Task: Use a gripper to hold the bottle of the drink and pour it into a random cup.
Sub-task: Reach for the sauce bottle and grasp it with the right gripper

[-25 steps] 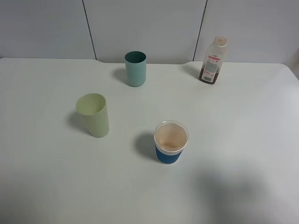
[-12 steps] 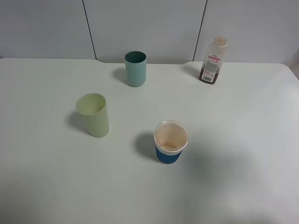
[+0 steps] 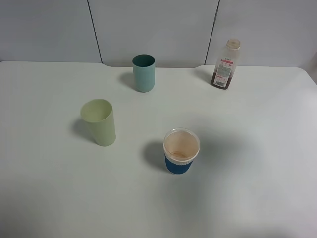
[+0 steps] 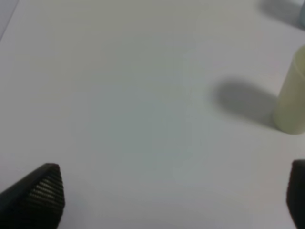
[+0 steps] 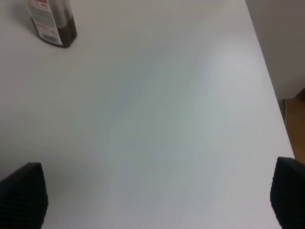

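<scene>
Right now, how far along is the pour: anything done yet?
Done: nothing; the small translucent plastic bottle of brown drink stands upright, ungripped. In hand: the open right gripper faces it, empty. Left: grasp, lift, pour into the pale yellow-green plastic tumbler.

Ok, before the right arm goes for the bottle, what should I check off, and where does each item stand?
1. Bottle of the drink upright, standing free: ok.
2. Bottle opened for pouring: cannot tell.
3. Right gripper open, nothing in it: ok.
4. Bare table between right gripper and bottle: ok.
5. Pale yellow-green cup upright, mouth unobstructed: ok.
6. Left gripper open, apart from the cup: ok.
</scene>
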Controlling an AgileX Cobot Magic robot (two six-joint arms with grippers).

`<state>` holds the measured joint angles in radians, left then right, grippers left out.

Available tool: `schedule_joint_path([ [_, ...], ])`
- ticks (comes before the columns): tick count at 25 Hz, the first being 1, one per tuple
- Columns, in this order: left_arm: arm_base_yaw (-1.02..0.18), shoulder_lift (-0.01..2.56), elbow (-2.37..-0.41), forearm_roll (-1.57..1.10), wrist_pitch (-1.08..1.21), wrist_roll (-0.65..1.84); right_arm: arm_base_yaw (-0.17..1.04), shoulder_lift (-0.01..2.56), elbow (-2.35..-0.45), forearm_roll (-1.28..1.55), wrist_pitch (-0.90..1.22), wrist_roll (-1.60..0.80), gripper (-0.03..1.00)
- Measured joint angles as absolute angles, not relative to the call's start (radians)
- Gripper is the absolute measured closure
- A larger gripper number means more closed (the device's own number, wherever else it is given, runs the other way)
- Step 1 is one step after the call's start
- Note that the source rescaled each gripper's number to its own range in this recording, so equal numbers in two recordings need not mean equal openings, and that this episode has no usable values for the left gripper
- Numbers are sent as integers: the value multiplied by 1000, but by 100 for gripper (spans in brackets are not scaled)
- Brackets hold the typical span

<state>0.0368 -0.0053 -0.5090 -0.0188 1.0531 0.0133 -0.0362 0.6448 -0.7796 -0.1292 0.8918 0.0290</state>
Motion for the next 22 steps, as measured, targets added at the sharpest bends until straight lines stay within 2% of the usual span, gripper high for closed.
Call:
schedule_joint_path([
  [11, 37, -5, -509, -19, 1053, 15, -36, 867, -780, -191, 804, 29, 7],
  [16, 37, -5, -509, -19, 1053, 15, -36, 955, -780, -258, 790, 29, -1],
  [22, 37, -5, -509, -19, 1053, 13, -36, 1058, -780, -272, 736, 29, -3],
])
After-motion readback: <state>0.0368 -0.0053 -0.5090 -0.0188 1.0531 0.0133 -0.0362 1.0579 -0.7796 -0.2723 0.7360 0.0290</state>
